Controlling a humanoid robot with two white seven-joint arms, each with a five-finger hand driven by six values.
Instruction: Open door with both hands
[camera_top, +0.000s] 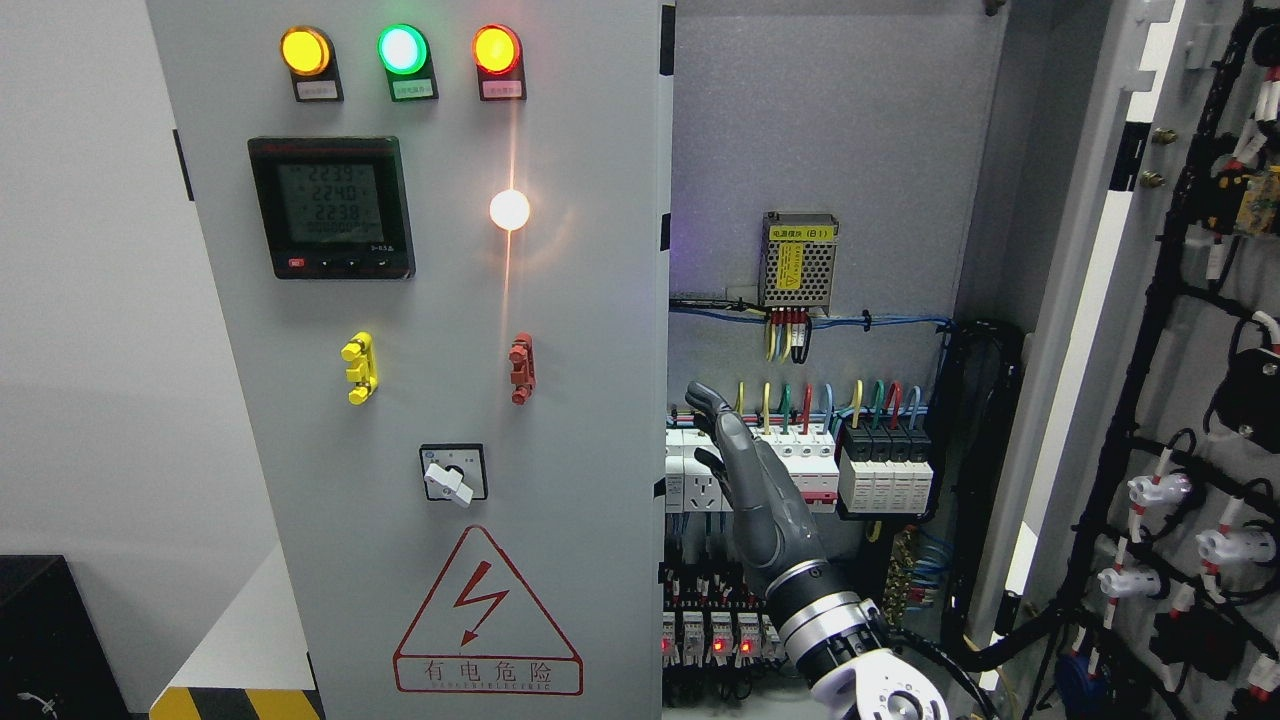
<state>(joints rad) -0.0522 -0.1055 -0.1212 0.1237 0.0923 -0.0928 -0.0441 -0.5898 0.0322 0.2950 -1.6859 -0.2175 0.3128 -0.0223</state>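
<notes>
**Right door swung wide, left door shut, 1 hand inside the cabinet**

The right door (1190, 400) stands wide open at the right edge of the frame, its inner face turned toward the camera and lined with black cable bundles and white connectors. The left door (420, 400) fills the middle-left of the frame and is closed. It carries 3 round lamps (402, 50) across the top, yellow, green and orange, with a black digital meter (331, 207) below them at upper left. A bright white light (509, 209) glows right of the meter. Lower down sit a yellow handle (359, 368) and a red handle (521, 368), then a rotary switch (454, 474), and a red-outlined lightning warning triangle (487, 615) at the bottom.

Between the 2 doors the cabinet interior (830, 130) is exposed. A perforated metal power supply (798, 262) with a yellow label hangs at its centre, above a row of white breakers (800, 465) fed by coloured wires.

The right hand (735, 450) rises from the bottom edge, right of centre, its arm coming in from the lower right. Its fingers (708, 400) are extended and only slightly bent, holding nothing, in front of the breakers just right of the left door's edge. Whether they touch anything cannot be told.
</notes>
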